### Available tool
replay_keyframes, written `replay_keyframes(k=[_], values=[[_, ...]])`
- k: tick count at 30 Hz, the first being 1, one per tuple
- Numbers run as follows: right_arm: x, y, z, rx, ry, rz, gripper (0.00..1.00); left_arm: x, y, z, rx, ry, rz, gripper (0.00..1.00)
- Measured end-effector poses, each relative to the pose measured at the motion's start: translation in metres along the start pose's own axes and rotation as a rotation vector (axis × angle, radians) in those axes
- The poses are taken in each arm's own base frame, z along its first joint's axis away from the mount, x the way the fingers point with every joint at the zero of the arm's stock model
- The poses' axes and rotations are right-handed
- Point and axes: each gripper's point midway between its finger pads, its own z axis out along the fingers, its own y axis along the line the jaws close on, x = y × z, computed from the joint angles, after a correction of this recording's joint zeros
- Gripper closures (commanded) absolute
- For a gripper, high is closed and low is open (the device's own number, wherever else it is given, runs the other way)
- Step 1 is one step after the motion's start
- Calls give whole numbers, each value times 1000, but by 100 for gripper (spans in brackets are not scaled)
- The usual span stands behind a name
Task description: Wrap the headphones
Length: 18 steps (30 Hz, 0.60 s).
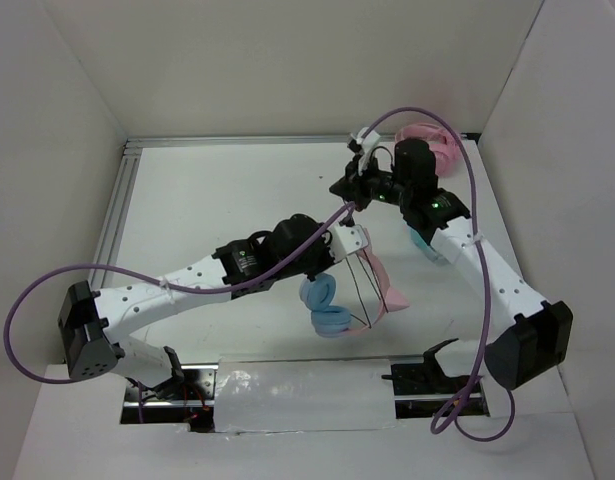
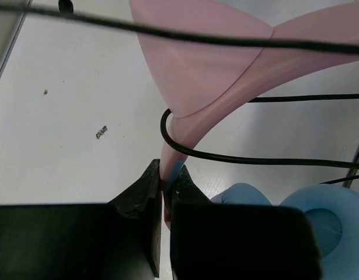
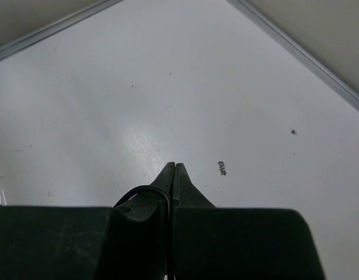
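The headphones hang above mid-table, with light blue ear cups (image 1: 325, 305) and a pink cat-ear headband (image 1: 383, 283). My left gripper (image 1: 355, 238) is shut on the headband's lower end; the left wrist view shows the jaws (image 2: 166, 175) pinching the pink band, with the ear cups (image 2: 319, 216) at the right. The thin black cable (image 1: 359, 272) runs from the headphones up to my right gripper (image 1: 352, 200), which is shut on it above the table. In the right wrist view a cable loop (image 3: 145, 189) comes out beside the shut fingers. The cable (image 2: 255, 157) loops round the headband.
All-pink headphones (image 1: 433, 146) lie at the back right by the wall. Teal headphones (image 1: 427, 246) lie under my right arm. A metal rail (image 1: 117, 210) borders the table's left side. White walls enclose the table on three sides.
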Motion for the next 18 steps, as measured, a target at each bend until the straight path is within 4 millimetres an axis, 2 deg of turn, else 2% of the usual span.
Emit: replay_keyframes(k=[7,14,18], values=[[29,28,22,-99,92,-32,100,0,-9,-1,14,7,43,100],[68,19,43,-96,197,39,100,0,1,-3,-46,18,42,100],[86,8,43,-54,212,108,100,1,10,-5,-108,28,37,100]])
